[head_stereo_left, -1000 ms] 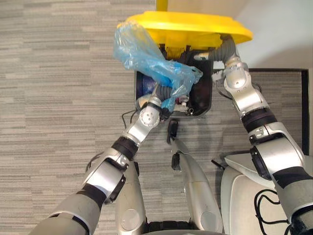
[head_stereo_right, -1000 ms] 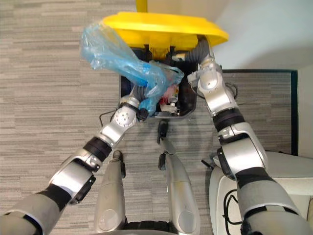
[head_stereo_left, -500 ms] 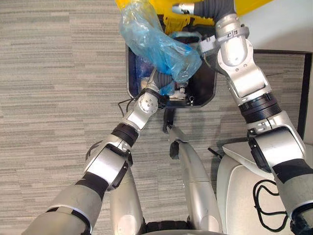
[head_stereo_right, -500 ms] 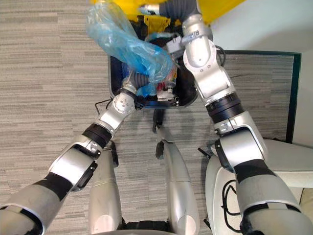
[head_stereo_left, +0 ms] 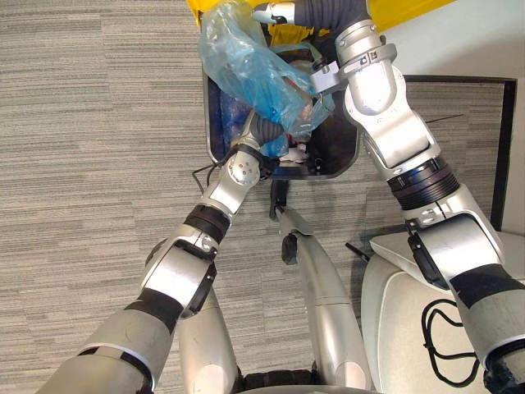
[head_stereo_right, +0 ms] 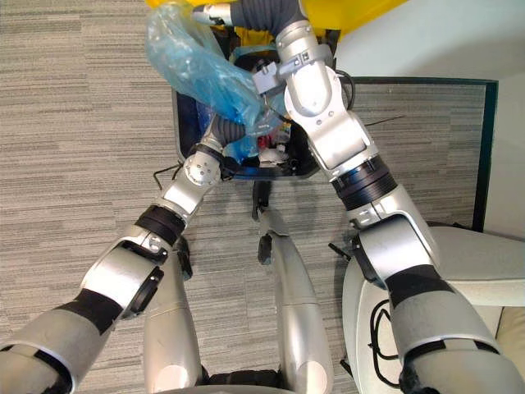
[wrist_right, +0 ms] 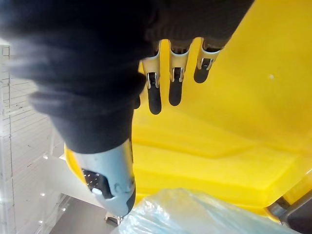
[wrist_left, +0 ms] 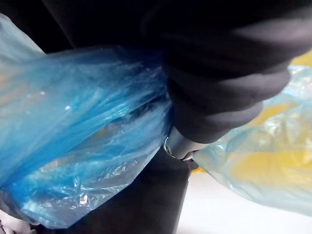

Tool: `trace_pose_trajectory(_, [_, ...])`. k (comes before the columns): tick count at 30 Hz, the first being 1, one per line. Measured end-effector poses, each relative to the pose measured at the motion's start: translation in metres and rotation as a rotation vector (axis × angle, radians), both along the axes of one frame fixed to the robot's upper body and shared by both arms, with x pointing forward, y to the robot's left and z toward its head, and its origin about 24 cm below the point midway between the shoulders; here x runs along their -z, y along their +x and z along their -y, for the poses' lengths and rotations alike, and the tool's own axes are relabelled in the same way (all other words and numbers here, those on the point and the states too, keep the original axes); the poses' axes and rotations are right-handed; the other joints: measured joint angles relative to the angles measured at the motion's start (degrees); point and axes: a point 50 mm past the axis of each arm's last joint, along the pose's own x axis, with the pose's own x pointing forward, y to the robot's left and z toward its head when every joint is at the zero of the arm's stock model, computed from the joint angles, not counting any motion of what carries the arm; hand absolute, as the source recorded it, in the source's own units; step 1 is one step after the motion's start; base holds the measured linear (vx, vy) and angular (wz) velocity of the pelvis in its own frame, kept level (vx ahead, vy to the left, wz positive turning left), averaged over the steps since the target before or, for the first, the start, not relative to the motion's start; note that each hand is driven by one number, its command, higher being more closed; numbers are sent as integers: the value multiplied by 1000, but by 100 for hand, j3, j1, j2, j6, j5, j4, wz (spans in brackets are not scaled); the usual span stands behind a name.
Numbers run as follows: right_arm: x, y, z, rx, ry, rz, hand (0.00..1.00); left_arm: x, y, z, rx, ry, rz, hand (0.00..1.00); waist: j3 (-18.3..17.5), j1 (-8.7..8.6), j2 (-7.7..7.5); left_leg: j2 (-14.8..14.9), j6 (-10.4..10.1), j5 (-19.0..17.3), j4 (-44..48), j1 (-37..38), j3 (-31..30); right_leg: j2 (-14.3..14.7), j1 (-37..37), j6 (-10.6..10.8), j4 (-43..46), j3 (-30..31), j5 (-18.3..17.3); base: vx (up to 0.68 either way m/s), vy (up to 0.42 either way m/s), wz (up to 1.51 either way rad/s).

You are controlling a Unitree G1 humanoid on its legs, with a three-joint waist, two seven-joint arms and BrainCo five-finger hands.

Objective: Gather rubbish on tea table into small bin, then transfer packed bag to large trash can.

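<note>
The blue plastic bag (head_stereo_left: 250, 61) hangs over the open mouth of the large dark trash can (head_stereo_left: 343, 152), bunched round my left hand (head_stereo_left: 264, 131). In the left wrist view the plastic (wrist_left: 78, 146) gathers tight against that hand (wrist_left: 179, 144), which is starting to open. My right hand (head_stereo_left: 277, 12) reaches across above the bag. Its straight fingers (wrist_right: 154, 97) press flat against the underside of the can's raised yellow lid (wrist_right: 234, 136). White and red rubbish (head_stereo_left: 297, 152) lies inside the can below the bag.
The can stands on grey striped carpet (head_stereo_left: 98, 164). A white wall (head_stereo_left: 467, 41) rises behind it on the right. A dark strip (head_stereo_left: 502, 148) borders the carpet there. A white rounded seat (head_stereo_right: 484, 271) sits at the lower right beside my right arm.
The camera has tipped down, so the lid has slid off the top. My right hand has swept left across the lid's underside. The bag stays in my left hand over the opening.
</note>
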Motion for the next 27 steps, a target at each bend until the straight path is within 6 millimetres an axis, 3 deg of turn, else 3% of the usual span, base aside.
trace_pose_trajectory(15, [8, -2, -13, -9, -91, 11, 0, 19, -1, 3, -18, 64, -69, 0, -20, -19, -32, -97, 35, -210, 128, 325, 80, -150, 100, -100, 484, 35, -66, 44, -63, 2])
trace_pose_trajectory(20, [29, -2, -11, 24, -150, 4, 0, 42, -7, -6, -42, 9, -121, 0, -40, 7, -32, -111, 48, -270, 18, 731, 82, -168, 472, -310, 487, -4, -64, 53, -34, 6])
trace_pose_trajectory(24, [50, 1, -4, 67, -209, -17, 0, 36, -12, -6, -16, -24, -82, 0, -71, 41, -52, -182, 35, -262, -126, 989, 99, -244, 674, -381, 497, -30, -111, 54, -17, 9])
trace_pose_trajectory(27, [90, 6, 8, 120, -256, -104, 0, 44, -25, -9, 23, -63, -59, 0, -268, 73, -43, -259, 37, -251, -334, 1256, 94, -338, 884, -459, 531, -73, -174, 61, 3, 17])
